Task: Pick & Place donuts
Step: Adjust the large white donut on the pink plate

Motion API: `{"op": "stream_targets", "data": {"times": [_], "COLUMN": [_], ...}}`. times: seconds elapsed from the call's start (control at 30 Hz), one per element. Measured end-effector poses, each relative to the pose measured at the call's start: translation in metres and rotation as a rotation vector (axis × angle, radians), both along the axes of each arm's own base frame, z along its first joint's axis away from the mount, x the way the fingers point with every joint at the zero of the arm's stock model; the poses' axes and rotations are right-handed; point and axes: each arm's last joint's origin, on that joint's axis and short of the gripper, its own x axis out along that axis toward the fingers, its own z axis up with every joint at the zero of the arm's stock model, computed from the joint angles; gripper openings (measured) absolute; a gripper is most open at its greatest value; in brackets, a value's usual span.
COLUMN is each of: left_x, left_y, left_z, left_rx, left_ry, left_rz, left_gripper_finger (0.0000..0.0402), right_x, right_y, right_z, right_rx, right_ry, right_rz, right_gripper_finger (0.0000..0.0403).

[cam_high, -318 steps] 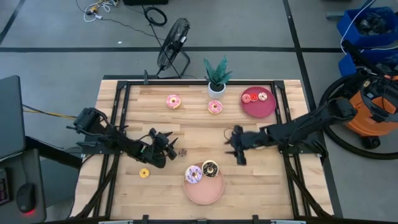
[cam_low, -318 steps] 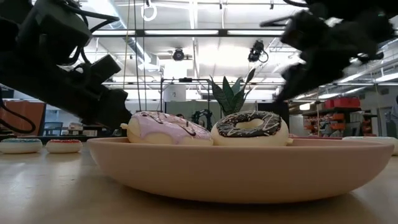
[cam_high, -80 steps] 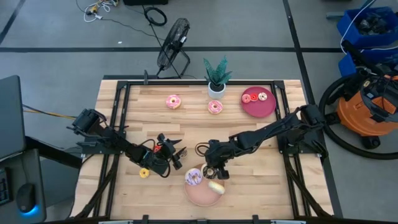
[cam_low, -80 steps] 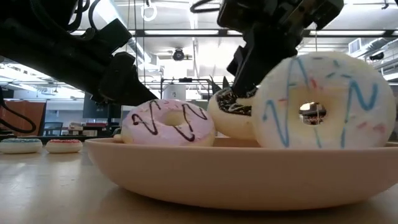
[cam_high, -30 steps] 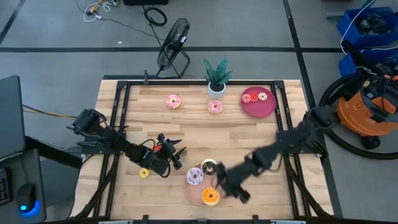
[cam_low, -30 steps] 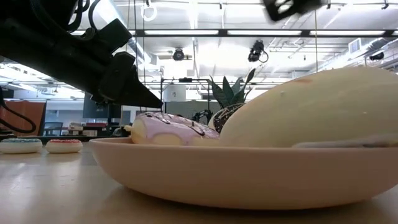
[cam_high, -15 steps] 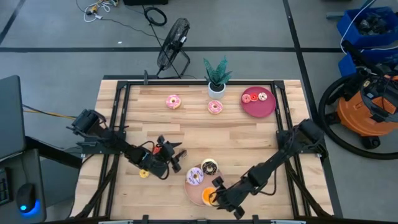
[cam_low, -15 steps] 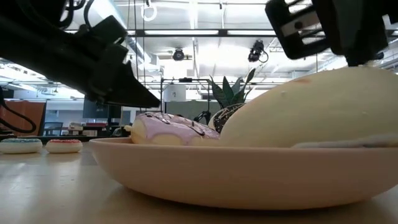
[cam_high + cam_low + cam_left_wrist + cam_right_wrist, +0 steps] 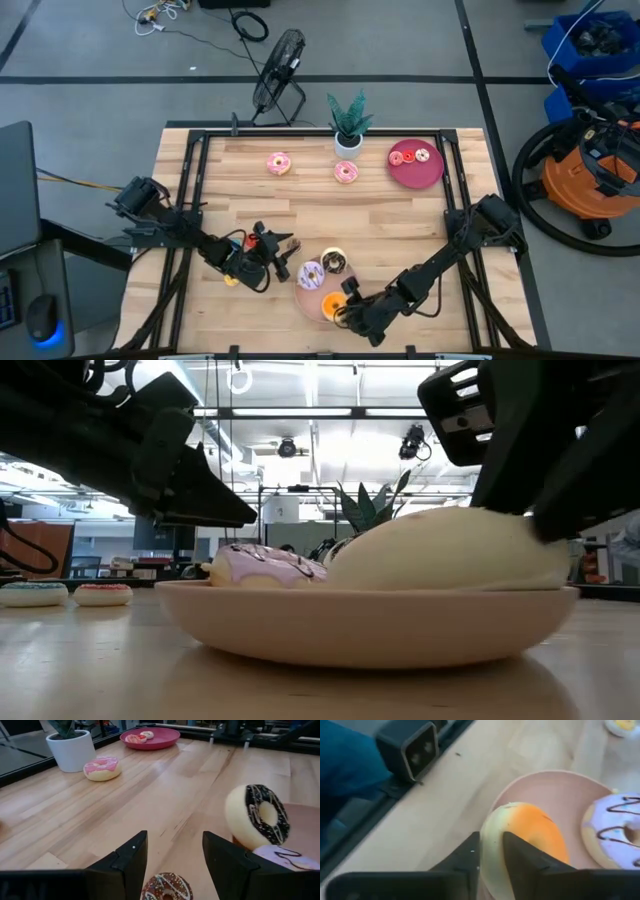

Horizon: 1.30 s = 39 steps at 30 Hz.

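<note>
A pink plate (image 9: 312,308) near the table's near edge carries a purple-iced donut (image 9: 310,275), a chocolate donut (image 9: 336,263) and an orange-iced donut (image 9: 333,304). My right gripper (image 9: 346,304) (image 9: 490,846) is shut on the orange donut (image 9: 532,837). In the left wrist view the chocolate donut (image 9: 257,817) stands on edge and leans on the purple one (image 9: 286,858). My left gripper (image 9: 283,258) (image 9: 172,851) hovers open left of the plate, its fingers on either side of a small chocolate sprinkled donut (image 9: 165,889) on the table. My right gripper pinches the orange donut's cream rim (image 9: 491,837) between its two fingers. It comes from the table's near right side, slanting down, and grips the side of the ring nearest the table's near edge. The donut sits tilted with its underside on the pink plate (image 9: 547,787).
Two pink-iced donuts (image 9: 279,163) (image 9: 346,172) lie near the far edge beside a potted plant (image 9: 348,125). A dark red plate (image 9: 428,172) at the far right holds three small donuts. The low-view camera (image 9: 410,747) sits at the near edge, close to the plate.
My right gripper has moved toward the table's near edge to the orange donut on the plate. The pink plate and its donuts have slid slightly toward the far edge. My left gripper has shifted a little.
</note>
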Motion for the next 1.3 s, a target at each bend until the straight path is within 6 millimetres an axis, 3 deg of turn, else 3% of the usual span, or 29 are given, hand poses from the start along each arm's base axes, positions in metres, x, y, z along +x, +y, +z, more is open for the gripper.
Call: {"op": "stream_targets", "data": {"times": [0.27, 0.47, 0.77, 0.97, 1.2, 1.3], "left_x": [0.000, 0.000, 0.000, 0.000, 0.000, 0.000], "left_y": [0.000, 0.000, 0.000, 0.000, 0.000, 0.000], "left_z": [0.000, 0.000, 0.000, 0.000, 0.000, 0.000], "left_rx": [0.000, 0.000, 0.000, -0.001, -0.003, -0.004], "left_ry": [-0.001, -0.002, -0.003, -0.003, -0.004, -0.004], "left_rz": [0.000, 0.000, -0.001, -0.002, -0.002, -0.002], "left_gripper_finger": [0.0195, 0.0195, 0.0195, 0.0195, 0.0195, 0.0195], "right_x": [-0.002, -0.010, -0.019, -0.018, -0.009, -0.008], "right_y": [-0.001, -0.003, -0.026, -0.039, -0.041, -0.050], "right_z": [0.000, 0.016, 0.053, 0.052, 0.055, 0.047], "right_rx": [-0.134, -0.203, -0.006, 0.080, 0.211, 0.235], "right_ry": [-0.060, -0.126, -0.084, -0.020, -0.008, 0.022], "right_rz": [-0.064, -0.158, -0.404, -0.551, -0.537, -0.594], "right_gripper_finger": [0.0009, 0.0003, 0.0001, 0.0001, 0.0000, 0.0000]}}
